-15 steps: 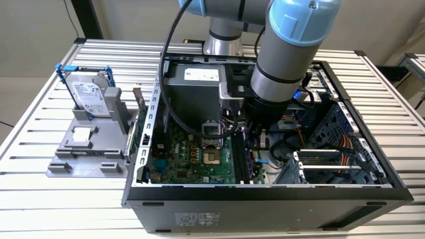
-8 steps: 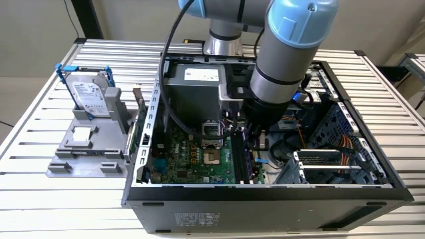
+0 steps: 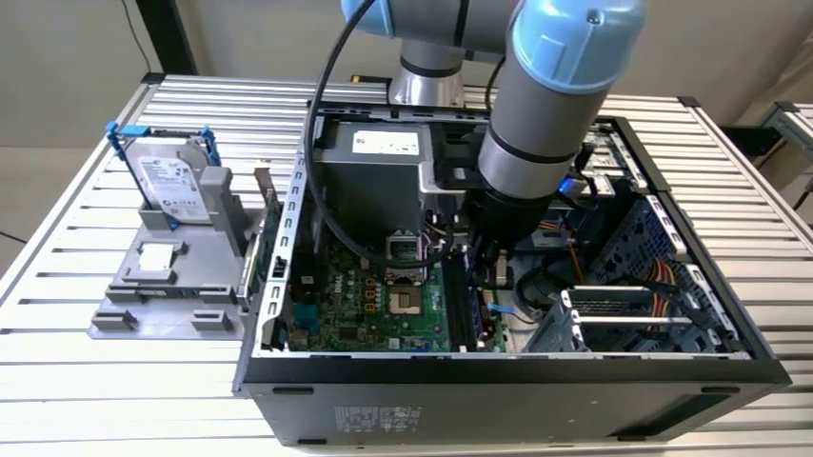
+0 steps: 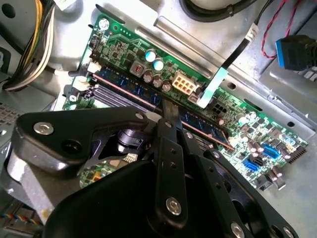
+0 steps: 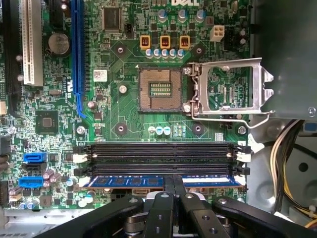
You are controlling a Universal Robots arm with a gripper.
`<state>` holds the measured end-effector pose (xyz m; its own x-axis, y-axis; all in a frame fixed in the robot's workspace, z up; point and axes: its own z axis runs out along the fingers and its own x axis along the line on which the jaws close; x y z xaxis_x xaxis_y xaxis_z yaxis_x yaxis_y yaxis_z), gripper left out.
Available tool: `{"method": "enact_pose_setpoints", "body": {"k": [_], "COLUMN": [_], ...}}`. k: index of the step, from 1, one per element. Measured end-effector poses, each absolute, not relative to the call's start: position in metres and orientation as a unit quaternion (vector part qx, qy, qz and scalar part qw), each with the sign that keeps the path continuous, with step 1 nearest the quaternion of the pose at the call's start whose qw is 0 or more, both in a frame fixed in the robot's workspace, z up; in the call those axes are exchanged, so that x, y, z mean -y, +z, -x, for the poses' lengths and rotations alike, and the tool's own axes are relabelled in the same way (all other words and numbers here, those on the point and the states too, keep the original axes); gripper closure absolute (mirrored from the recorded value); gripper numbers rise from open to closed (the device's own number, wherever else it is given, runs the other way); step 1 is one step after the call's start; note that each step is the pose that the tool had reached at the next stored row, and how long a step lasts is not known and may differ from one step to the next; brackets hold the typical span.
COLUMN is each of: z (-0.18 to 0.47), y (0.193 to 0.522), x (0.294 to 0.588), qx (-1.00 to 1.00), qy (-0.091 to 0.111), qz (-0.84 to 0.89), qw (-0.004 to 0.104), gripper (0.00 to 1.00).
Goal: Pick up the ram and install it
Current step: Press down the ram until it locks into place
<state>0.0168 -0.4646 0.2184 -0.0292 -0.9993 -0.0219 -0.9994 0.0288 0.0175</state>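
Note:
The ram (image 5: pixel 126 181) is a thin blue stick. It stands on edge in the memory slot at the outer side of the slot bank on the green motherboard (image 5: pixel 124 114). My gripper (image 5: pixel 173 184) is shut on its middle, with the two black fingers pressed together over its top edge. In the second wrist view the ram (image 4: pixel 124 83) runs slantwise across the board, and the gripper (image 4: pixel 170 113) pinches it from above. In the exterior view the arm reaches down into the open computer case (image 3: pixel 508 367), with the gripper (image 3: pixel 489 278) low over the motherboard (image 3: pixel 368 305).
Empty black memory slots (image 5: pixel 158 148) lie beside the ram. The open processor socket (image 5: pixel 159 89) and its raised metal frame (image 5: pixel 230 89) are further in. Yellow cables (image 5: pixel 287 148) run along the case wall. A silver hard drive (image 3: pixel 171 186) stands on a grey holder outside the case.

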Motion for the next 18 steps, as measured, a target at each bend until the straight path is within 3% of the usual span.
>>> {"method": "enact_pose_setpoints", "body": {"k": [9,18], "z": [-0.017,-0.017], "y": [0.246,0.250], "x": [0.465,0.465], "qx": [-0.717,-0.717], "qy": [0.016,0.016], "qz": [0.697,0.697], "qw": [0.000,-0.001], "gripper": [1.00,1.00]}}
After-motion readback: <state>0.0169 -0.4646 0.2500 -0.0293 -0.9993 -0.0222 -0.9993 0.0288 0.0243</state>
